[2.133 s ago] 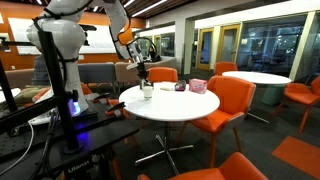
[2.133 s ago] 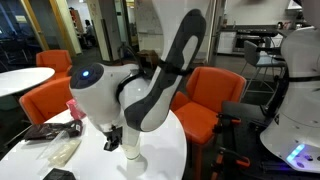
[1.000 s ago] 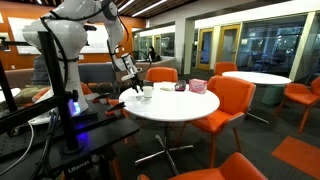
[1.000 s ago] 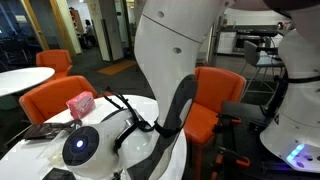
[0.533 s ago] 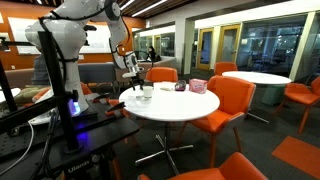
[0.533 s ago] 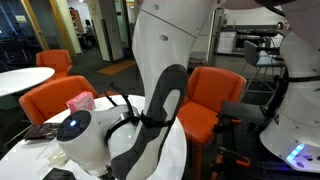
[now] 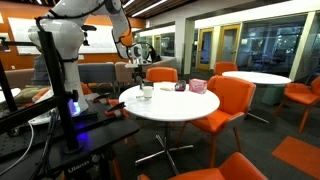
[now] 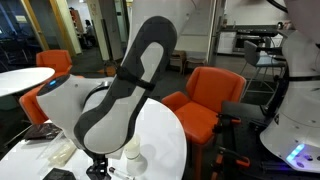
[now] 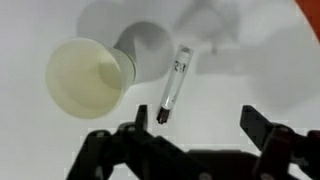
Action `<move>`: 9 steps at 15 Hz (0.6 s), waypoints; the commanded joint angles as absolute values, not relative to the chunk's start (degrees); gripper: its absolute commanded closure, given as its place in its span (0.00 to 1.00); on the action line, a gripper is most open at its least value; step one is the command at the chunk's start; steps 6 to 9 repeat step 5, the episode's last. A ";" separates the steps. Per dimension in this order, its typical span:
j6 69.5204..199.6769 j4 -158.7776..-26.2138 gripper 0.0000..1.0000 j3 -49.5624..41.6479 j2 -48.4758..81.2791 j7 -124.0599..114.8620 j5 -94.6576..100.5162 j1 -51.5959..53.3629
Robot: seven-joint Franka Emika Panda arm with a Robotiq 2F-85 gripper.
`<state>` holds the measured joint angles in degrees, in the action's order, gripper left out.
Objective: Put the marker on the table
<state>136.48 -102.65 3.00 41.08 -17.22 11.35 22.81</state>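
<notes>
table (image 9: 250, 50) is lying below the tool (image 9: 197, 128) | pale cup (image 9: 85, 75) is sitting ahead-left | marker (image 9: 173, 83) is lying loose on the table, just ahead | tool is gaping, empty | marker is looking light, stiff, smooth, roll-prone: pinch mid-barrel

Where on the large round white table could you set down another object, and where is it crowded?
Free: the broad front half of the table, from the cup and pink box forward to the near rim. Crowded: the far side, with cup, dark item and box in a row, and the marker beside the cup below the open claw.
</notes>
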 commanded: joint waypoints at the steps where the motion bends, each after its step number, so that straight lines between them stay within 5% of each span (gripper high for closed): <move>1: 128.40 -102.23 0.00 4.43 37.74 -17.02 8.23 21.31; 9: 124.35 -101.88 0.00 3.70 34.93 -17.99 9.05 20.87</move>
